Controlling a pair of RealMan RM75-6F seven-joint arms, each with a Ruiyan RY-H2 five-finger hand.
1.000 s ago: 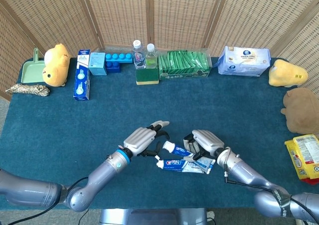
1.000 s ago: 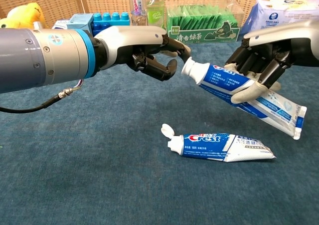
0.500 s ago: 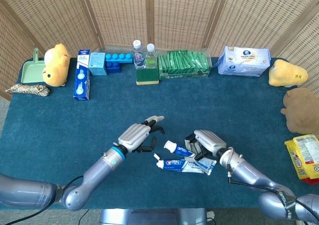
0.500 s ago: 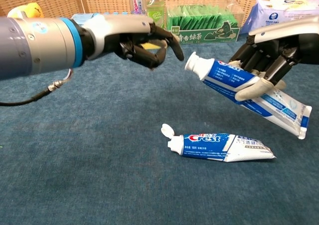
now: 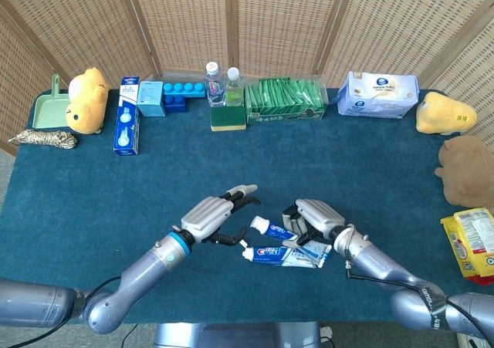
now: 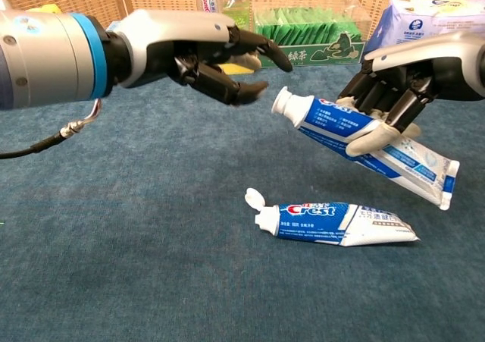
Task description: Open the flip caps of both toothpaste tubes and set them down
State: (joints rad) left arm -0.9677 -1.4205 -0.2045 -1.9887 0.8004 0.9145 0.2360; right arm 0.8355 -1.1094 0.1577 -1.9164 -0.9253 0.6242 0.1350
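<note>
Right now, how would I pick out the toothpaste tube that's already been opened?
Look at the near middle of the blue table, between the two hands. The opened tube lies flat on the cloth, its white flip cap swung up. The other tube is held in the air by the right hand, cap closed.

"Crest" on the toothpaste tube (image 6: 337, 222) lying on the table (image 6: 151, 266)

You have two toothpaste tubes: one held tube (image 6: 362, 143), one lying tube (image 6: 333, 222) with its cap flipped open. Along the table's far edge sit two bottles (image 5: 223, 82), one green box (image 5: 284, 99), one tissue pack (image 5: 378, 95), two blue boxed items (image 5: 127, 126). Count three plush toys: two yellow (image 5: 86, 99) (image 5: 444, 113), one brown (image 5: 467, 170)
</note>
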